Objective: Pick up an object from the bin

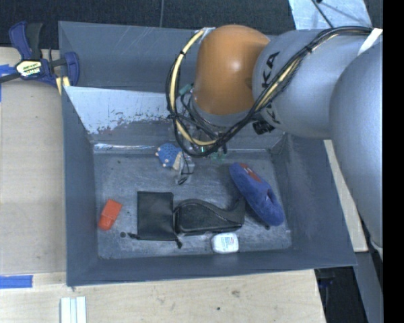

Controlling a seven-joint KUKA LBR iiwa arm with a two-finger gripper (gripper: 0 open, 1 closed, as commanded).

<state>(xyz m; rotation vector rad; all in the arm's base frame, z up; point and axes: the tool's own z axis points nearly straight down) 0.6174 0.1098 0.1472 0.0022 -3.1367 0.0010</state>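
Note:
My gripper (185, 169) hangs below the arm's wrist over the back middle of the bin floor. Right beside it, to the left, lies a small blue and white object (167, 154), touching or nearly touching the gripper's tip. In front of the gripper lies a flat black square piece (153, 214), and next to that a black curved object (209, 217) with an open loop. A blue soft elongated thing (258, 194) with a red patch lies to the right of the gripper.
An orange block (110, 214) sits at the front left of the floor. A small white rounded item (225, 243) lies by the front wall. The arm and its orange cover hang over the bin's back right part.

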